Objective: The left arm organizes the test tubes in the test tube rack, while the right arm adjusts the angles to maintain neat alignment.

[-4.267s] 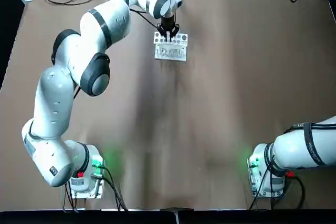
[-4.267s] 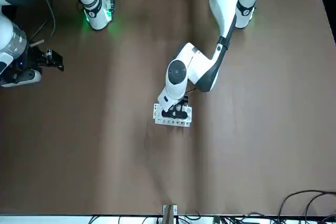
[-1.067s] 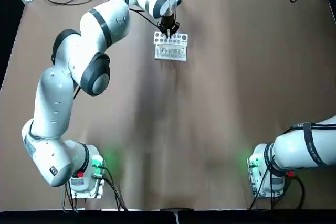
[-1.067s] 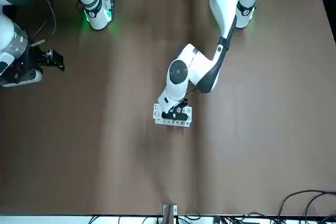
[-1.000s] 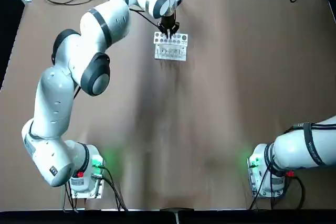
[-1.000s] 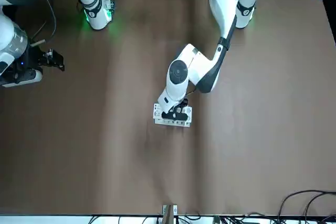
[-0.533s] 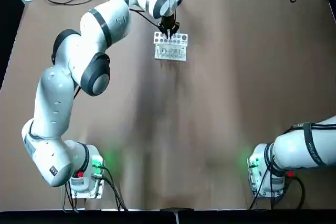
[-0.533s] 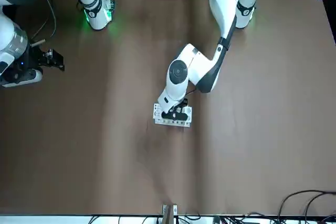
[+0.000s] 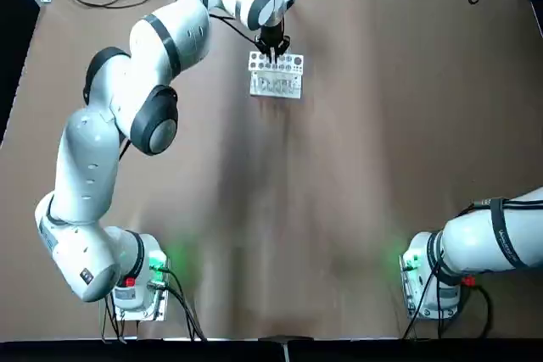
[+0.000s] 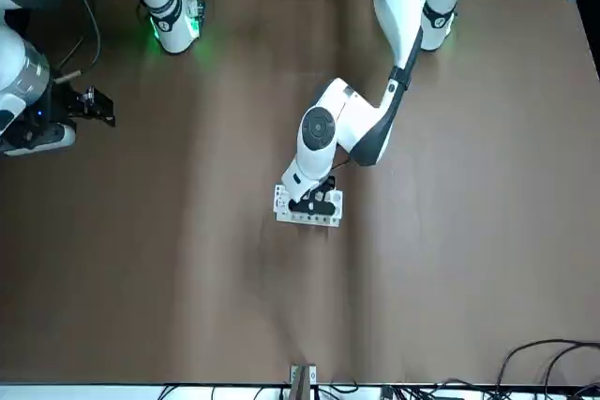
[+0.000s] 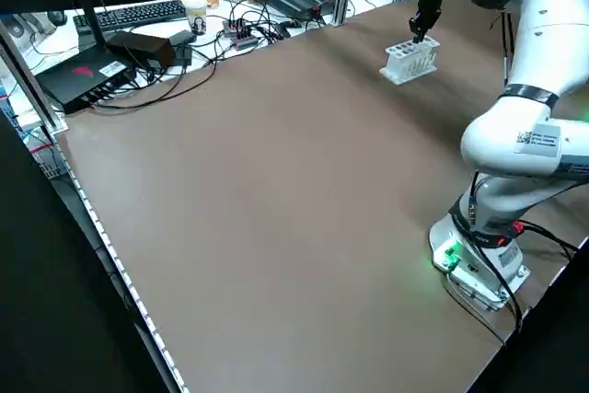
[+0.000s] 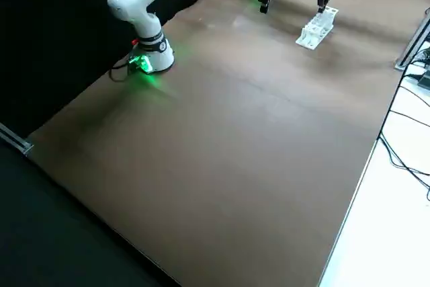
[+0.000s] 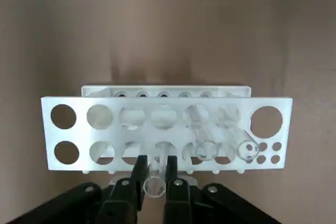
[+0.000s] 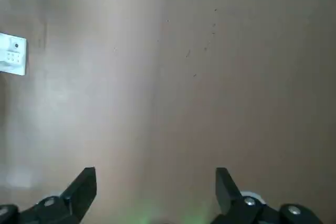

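1. Reaching out to the far side of the table, the left arm is hanging its left gripper straight down over the test tube rack.
2. Its jaws are pinching a clear test tube that is standing upright, open mouth facing up, at the rack's near row.
3. The rack is lying with its long axis running left to right, and two more tubes are sitting tilted in holes toward one end.
4. The right arm is reaching out away from its base, and the right gripper is spread wide over bare table.
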Action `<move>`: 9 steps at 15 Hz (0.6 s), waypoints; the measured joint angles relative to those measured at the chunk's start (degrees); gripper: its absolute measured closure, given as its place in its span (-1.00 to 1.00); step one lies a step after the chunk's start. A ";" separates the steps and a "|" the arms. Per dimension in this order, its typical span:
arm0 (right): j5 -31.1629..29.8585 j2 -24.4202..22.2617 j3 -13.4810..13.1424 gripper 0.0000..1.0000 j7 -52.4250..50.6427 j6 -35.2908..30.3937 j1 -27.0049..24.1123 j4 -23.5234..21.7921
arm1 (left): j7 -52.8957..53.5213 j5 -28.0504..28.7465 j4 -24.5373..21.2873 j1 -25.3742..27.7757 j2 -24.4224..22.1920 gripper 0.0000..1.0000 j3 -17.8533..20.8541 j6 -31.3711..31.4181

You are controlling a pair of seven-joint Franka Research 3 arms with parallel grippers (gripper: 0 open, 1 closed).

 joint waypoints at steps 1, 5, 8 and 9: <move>0.00 0.00 0.00 -1.00 0.00 0.00 0.00 0.00 | 0.00 0.00 0.00 0.00 0.00 0.59 0.00 0.00; 0.00 0.00 0.00 -1.00 0.00 0.00 0.00 0.00 | 0.00 0.00 0.02 0.00 0.00 0.59 -0.03 0.00; 0.00 0.00 0.00 -1.00 0.00 0.00 0.00 0.00 | 0.00 0.00 0.22 0.00 0.00 0.59 -0.24 -0.17; 0.00 0.00 0.00 -1.00 0.00 0.00 0.00 0.00 | 0.00 0.00 0.30 0.00 -0.01 0.59 -0.30 -0.41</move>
